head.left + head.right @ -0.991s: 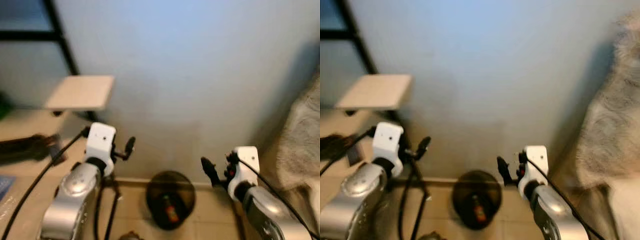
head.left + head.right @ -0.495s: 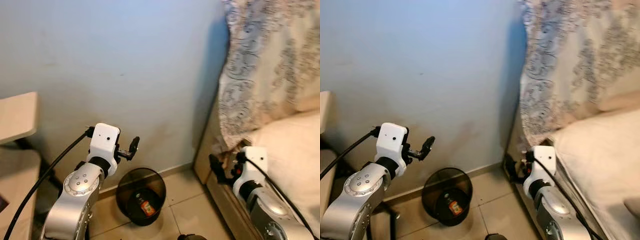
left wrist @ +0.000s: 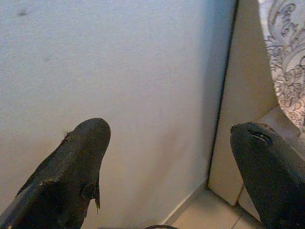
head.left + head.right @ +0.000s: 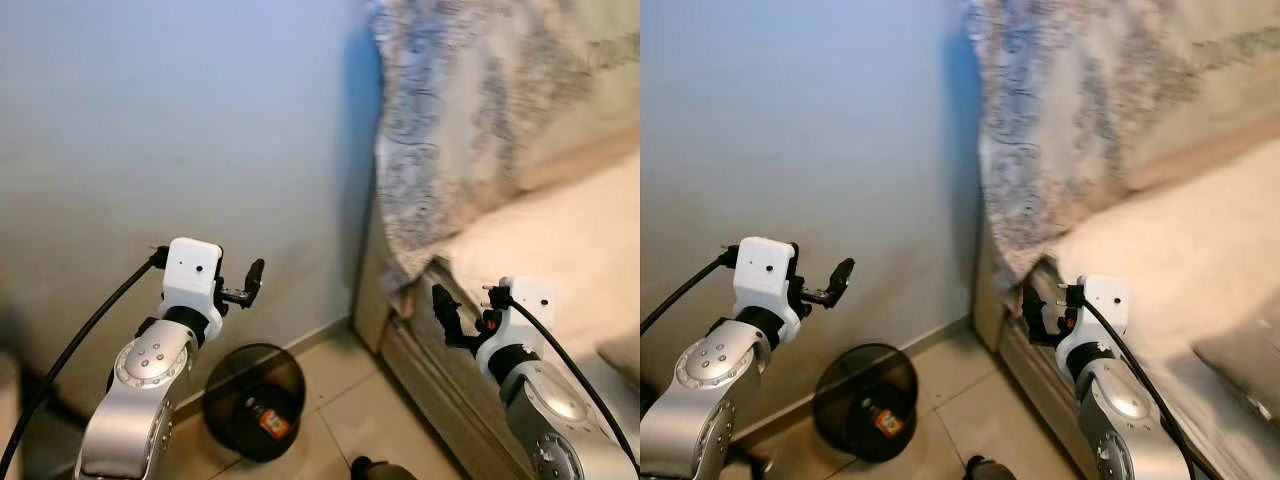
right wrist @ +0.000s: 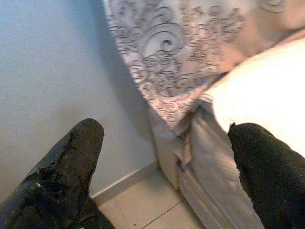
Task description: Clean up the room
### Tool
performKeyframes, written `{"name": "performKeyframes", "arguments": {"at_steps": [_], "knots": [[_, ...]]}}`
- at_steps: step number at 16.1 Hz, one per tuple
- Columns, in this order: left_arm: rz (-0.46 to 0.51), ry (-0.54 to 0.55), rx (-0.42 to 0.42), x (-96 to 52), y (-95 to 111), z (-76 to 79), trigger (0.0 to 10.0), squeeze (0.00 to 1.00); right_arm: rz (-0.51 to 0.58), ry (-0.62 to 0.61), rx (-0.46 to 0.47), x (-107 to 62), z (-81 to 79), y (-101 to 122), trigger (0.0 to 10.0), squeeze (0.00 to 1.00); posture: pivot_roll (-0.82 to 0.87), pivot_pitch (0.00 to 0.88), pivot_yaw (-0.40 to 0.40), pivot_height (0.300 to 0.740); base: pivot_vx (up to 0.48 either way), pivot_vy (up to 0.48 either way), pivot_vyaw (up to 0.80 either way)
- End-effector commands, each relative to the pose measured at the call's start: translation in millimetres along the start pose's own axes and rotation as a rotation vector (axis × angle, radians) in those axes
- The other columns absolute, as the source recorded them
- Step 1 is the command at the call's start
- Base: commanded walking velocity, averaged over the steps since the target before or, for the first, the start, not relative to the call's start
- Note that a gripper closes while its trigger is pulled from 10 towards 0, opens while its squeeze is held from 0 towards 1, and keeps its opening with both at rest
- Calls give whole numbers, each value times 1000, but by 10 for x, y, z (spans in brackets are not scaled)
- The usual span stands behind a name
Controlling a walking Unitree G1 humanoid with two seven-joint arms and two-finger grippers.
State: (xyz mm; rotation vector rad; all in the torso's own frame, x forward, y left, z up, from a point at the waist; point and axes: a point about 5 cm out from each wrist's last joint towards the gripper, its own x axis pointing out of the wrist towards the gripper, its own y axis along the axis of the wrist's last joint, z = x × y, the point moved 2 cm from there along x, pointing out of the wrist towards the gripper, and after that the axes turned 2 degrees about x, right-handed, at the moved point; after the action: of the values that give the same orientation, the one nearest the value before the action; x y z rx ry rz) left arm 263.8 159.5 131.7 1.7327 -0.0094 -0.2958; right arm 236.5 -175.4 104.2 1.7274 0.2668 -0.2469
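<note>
I'm looking down into the corner where the pale wall (image 4: 170,130) meets the bed (image 4: 570,240), both arms raised in front of me. My left pincer (image 3: 167,157) is up by the wall with its fingers spread wide and nothing between them. My right pincer (image 5: 167,162) hovers just beside the bed's edge, also spread wide and empty.

Down on the tiled floor (image 4: 330,420), tight against the wall and near the foot of the bed frame, sits a dark round bin (image 4: 253,400), with a small packet (image 4: 270,422) showing red and orange inside it. A patterned blanket (image 4: 440,140) drapes over the bed's corner and hangs down the side, with the cream mattress (image 4: 560,230) bare beside it.

For tidying, that blanket looks like the likely job here. I'd judge it soft, limp and light, prone to slumping and dragging if pinched at a single spot, so the hanging hem at the corner seems the best hold, gathering a fold rather than one thin layer. The bin looks thin-walled and light; its rim would be the place to grip it.
</note>
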Motion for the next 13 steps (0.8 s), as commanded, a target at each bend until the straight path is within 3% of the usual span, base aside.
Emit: {"name": "performKeyframes", "arguments": {"at_steps": [1,13], "knots": [[17,11,7,14,40,-19,10000,0,37,-8,0,3,8,79,10000,0,6,0,28,740,0,0,-781],[45,37,-31,-39,80,-51,10000,0,32,23,-28,79,-26,93,10000,0,39,0,-13,740,0,0,-781]]}}
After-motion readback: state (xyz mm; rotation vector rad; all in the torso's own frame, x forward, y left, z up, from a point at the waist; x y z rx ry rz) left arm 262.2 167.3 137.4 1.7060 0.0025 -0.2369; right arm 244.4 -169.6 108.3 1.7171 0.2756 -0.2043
